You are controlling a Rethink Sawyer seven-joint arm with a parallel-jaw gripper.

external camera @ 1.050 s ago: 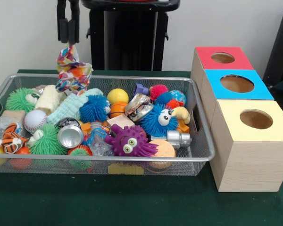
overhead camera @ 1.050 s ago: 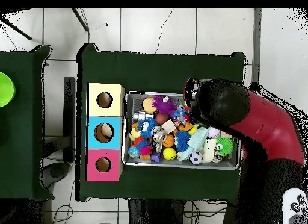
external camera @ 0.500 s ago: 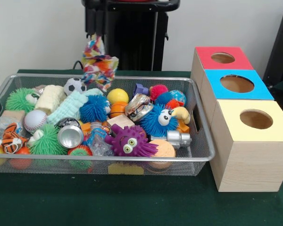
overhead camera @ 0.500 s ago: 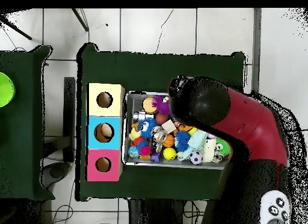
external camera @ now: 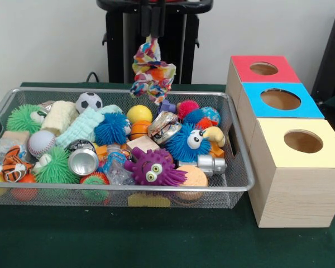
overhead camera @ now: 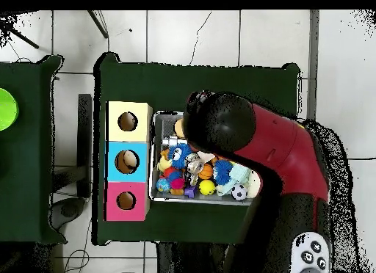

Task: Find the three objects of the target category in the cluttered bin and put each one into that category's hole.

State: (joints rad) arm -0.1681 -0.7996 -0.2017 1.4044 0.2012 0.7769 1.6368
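My gripper [external camera: 153, 32] hangs at the top of the front view, shut on the upper end of a crumpled multicoloured piece of cloth or wrapper. The piece dangles clear above the front side of the wire mesh bin [external camera: 128, 190], midway along it. To the right of the bin stand three wooden boxes, each with a round hole: a red-topped box [external camera: 264, 68], a blue-topped box [external camera: 281, 99] and a yellow-topped box [external camera: 303, 141]. In the overhead view the red arm [overhead camera: 242, 134] covers the gripper, the piece and much of the bin.
The bin holds several toys: a soccer ball [external camera: 89, 102], a baseball [external camera: 41, 143], a yellow ball [external camera: 139, 114], a blue fuzzy monster [external camera: 188, 142], a purple monster [external camera: 153, 167], a metal can [external camera: 82, 160] and a green spiky ball [external camera: 24, 118]. The table is dark green.
The gripper has carried the multicoloured piece from the bin's front left to above its front middle, toward the boxes. The soccer ball that it hid now shows.
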